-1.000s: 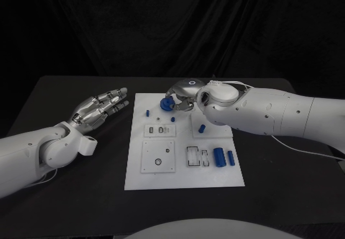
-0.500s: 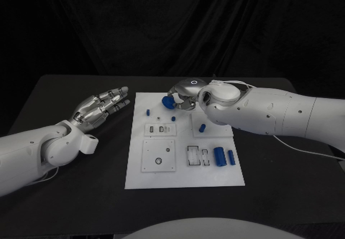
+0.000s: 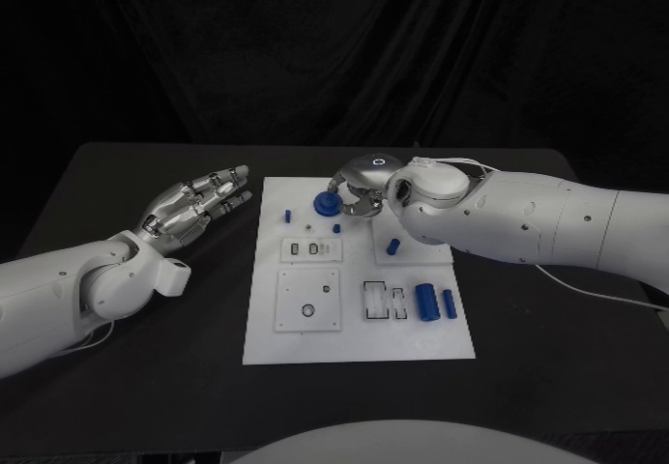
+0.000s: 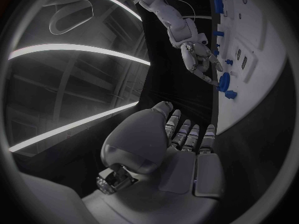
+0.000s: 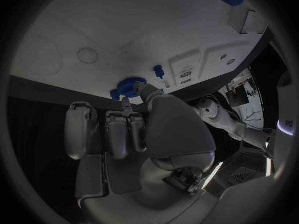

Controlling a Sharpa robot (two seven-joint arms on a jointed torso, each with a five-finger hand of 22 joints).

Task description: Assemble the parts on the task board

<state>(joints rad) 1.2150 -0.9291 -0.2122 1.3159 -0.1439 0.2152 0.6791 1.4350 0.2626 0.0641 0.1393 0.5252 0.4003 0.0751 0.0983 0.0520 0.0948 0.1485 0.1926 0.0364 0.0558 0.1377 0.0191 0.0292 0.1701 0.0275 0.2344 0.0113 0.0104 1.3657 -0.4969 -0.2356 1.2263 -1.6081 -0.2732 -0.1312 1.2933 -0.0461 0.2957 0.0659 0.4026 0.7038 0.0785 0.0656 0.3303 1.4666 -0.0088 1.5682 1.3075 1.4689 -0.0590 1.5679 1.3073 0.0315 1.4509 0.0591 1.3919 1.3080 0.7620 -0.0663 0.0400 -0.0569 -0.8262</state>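
Two arms frame the scene, and the table (image 3: 126, 174) under them is the biggest thing, black and bearing the board (image 3: 360, 340) at its middle. The board is a white plate with several raised white fixtures on it: a square one with a round hole on its near left, a slotted one beside that, and a smaller pair further back.

The right hand (image 3: 359, 184) hangs over the board's far edge and pinches a blue gear (image 3: 328, 202) between thumb and fingers; the right wrist view shows the gear (image 5: 129, 88) at the fingertips, just above the white surface, with a small blue peg (image 5: 159, 71) standing close by. Whether the gear touches the board I cannot tell. The left hand (image 3: 195, 205) hovers off the board on its left, palm toward the board, fingers straight and slightly apart, holding nothing; the left wrist view shows that same flat hand (image 4: 181, 149).

Loose parts remain: two blue cylinders (image 3: 425, 301) lie side by side on the board's near right, a short blue piece (image 3: 393, 248) rests on the right rear fixture, and small pegs (image 3: 287, 217) stand near the far left.

My reading is that the step in hand is seating the gear on a post at the back of the board. The next move seems to call for lining up the gear's bore with its post, lowering it straight, then loosening the pinch without tilting it. Most of the assembly looks undone.
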